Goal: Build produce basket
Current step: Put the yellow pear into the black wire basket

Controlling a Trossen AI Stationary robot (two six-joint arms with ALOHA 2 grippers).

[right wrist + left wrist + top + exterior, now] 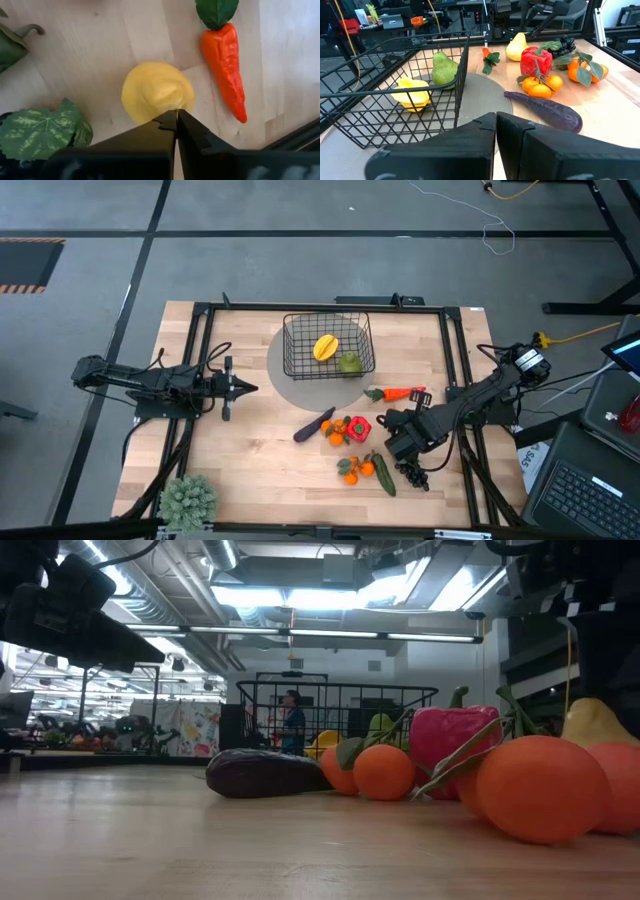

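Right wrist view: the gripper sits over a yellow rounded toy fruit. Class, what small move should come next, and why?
Probably open the right gripper and lower it around the yellow rounded toy fruit: it is shut at the fruit's edge, holding nothing, and the fruit lies on the wooden table beside the orange toy carrot.

arms (140,380): dark, jointed | tool (496,131): black, angular | cables: black

The right gripper (400,430) hides the yellow fruit (157,97) in the high view.
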